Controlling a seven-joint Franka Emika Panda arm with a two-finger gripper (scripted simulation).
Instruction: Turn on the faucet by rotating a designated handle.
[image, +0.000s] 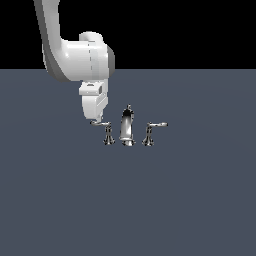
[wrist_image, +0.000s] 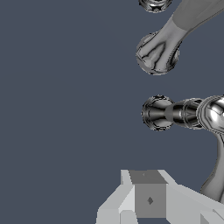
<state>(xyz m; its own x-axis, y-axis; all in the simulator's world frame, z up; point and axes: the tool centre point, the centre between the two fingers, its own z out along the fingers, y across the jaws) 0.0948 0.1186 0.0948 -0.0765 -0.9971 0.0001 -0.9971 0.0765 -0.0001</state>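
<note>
The faucet (image: 127, 127) is a small chrome set on the dark floor, with a tall tapered spout between two lever posts. The handle (image: 102, 124) is the lever on the exterior view's left, a thin arm on a flared post. My gripper (image: 94, 120) hangs straight down at the free end of that lever, fingers together with nothing between them. In the wrist view the handle (wrist_image: 183, 113) runs from its round post base out past my gripper (wrist_image: 148, 197), and the spout (wrist_image: 158, 51) lies beyond. Whether a finger touches the lever cannot be told.
The matching lever (image: 155, 125) stands on the exterior view's right of the spout, and its post base (wrist_image: 155, 4) shows at the wrist picture's edge. A flat dark grey floor (image: 128, 200) surrounds the set. The white arm (image: 75, 55) comes in from the upper left.
</note>
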